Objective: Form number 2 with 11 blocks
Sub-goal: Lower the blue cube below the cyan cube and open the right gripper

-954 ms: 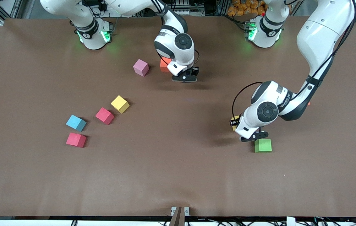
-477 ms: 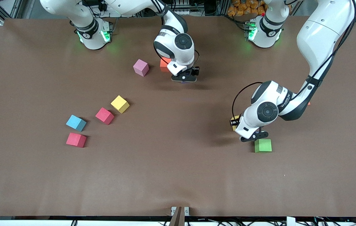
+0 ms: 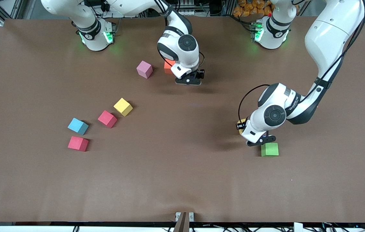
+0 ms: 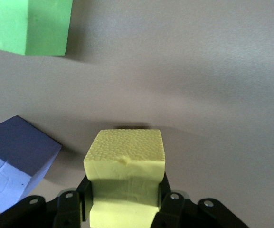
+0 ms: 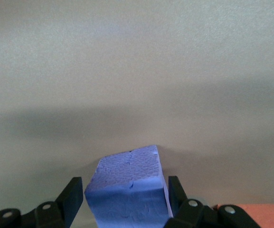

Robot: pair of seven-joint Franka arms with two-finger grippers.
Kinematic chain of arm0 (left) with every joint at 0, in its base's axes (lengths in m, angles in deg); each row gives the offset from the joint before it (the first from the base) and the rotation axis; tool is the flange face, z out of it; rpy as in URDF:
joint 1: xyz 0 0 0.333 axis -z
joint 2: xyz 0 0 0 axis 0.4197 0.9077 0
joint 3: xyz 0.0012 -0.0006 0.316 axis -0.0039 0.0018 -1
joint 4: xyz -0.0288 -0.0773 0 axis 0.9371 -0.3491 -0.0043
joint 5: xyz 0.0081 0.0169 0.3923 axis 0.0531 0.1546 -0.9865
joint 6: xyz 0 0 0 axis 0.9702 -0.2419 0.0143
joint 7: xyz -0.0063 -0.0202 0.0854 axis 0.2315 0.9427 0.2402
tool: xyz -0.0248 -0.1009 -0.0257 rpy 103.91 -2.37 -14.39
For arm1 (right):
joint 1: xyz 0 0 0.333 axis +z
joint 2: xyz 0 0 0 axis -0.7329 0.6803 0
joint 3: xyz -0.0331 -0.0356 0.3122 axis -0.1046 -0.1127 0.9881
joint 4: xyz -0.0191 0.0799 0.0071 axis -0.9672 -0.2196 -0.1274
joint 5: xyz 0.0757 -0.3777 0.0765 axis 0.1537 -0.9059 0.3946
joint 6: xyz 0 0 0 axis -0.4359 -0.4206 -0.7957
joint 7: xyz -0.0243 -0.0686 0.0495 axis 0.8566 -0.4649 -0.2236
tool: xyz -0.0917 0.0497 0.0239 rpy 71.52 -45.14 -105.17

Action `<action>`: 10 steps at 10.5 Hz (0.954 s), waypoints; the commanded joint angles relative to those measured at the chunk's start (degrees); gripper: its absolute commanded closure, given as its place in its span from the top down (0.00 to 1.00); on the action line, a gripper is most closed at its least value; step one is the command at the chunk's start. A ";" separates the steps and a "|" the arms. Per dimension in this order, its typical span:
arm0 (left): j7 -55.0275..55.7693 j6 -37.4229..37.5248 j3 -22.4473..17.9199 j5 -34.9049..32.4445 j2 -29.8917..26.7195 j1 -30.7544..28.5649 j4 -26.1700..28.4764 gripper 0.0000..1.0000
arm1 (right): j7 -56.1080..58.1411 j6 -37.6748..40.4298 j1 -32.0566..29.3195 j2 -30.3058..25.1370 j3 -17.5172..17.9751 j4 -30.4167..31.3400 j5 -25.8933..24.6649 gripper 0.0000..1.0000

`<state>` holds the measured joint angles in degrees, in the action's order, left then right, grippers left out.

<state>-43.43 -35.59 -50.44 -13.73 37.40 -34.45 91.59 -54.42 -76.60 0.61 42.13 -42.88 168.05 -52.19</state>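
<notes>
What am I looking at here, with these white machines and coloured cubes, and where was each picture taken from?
These are two robot arms at a brown table. The wide picture comes from a high camera facing them. The two close-ups come from cameras on their wrists. Each arm ends in a two-fingered pincer. The left pincer is shut on a yellow block, near a green block and a purple block. The right pincer is open, with a violet-blue block standing between its fingers, beside an orange block. Toward the right arm's end lie a pink block, a second yellow block, one red block, another red block and a light blue block.
</notes>
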 commanded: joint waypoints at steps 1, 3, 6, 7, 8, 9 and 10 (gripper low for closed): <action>0.21 1.53 0.15 -1.45 -0.47 0.85 -0.61 0.54 | -1.62 0.13 0.07 -0.15 0.17 -0.04 -1.15 0.81; 0.12 1.53 0.15 -1.45 -0.38 0.85 -0.60 0.55 | -1.62 0.13 0.24 -0.07 0.26 0.05 -0.97 0.81; 0.12 1.61 0.15 -1.45 -0.38 0.85 -0.52 0.54 | -3.37 0.04 0.16 -0.07 0.35 -0.04 -0.80 0.81; 0.12 1.53 0.06 -1.45 -0.38 0.85 -0.60 0.54 | -3.99 0.04 0.16 -0.07 0.43 -0.04 -0.71 0.81; 0.03 1.53 0.06 -1.45 -0.29 0.85 -0.52 0.54 | -4.25 0.04 0.16 -0.07 0.43 -0.04 -0.71 0.81; -0.05 1.53 0.06 -1.45 -0.29 0.85 -0.52 0.54 | -4.26 0.13 0.07 -0.15 0.43 -0.04 -0.62 0.81; -0.14 1.61 -0.03 -1.54 -0.20 0.85 -0.43 0.55 | -4.34 0.13 0.07 -0.42 0.52 -0.04 -0.53 0.81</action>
<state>-43.43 -35.18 -50.48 -13.73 37.40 -33.73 91.44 -57.08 -76.58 0.77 42.20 -42.74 168.05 -52.19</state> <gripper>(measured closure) 0.454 0.185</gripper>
